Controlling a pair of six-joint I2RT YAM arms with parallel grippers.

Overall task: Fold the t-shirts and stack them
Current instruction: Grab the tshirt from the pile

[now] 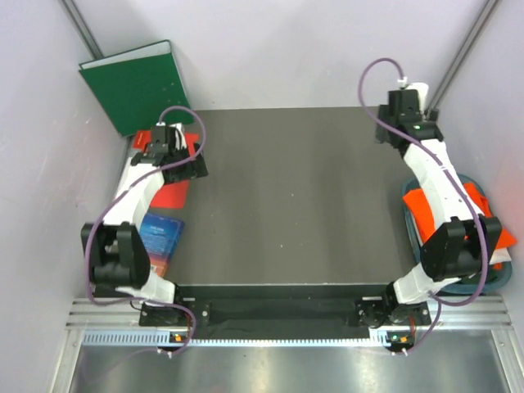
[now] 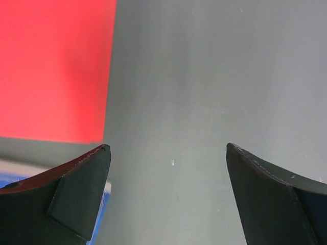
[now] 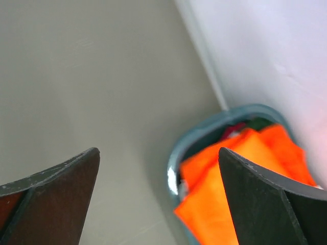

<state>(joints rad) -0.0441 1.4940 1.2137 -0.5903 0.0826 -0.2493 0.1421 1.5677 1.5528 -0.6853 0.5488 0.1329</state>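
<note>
An orange t-shirt (image 1: 422,211) lies crumpled in a teal basket (image 1: 407,196) at the table's right edge, partly hidden under my right arm. The right wrist view shows the same orange t-shirt (image 3: 204,209) inside the basket's rim (image 3: 176,163). My right gripper (image 1: 407,102) hangs over the far right corner of the table. It is open (image 3: 159,150), with nothing between the fingers. My left gripper (image 1: 164,141) is at the far left of the table, open (image 2: 167,147) and empty by the edge of the red folder.
A green binder (image 1: 135,82) leans in the far left corner. A red folder (image 1: 173,195) (image 2: 51,66) lies flat at the table's left edge, with a blue book (image 1: 160,237) nearer to me. Pale walls close in on both sides.
</note>
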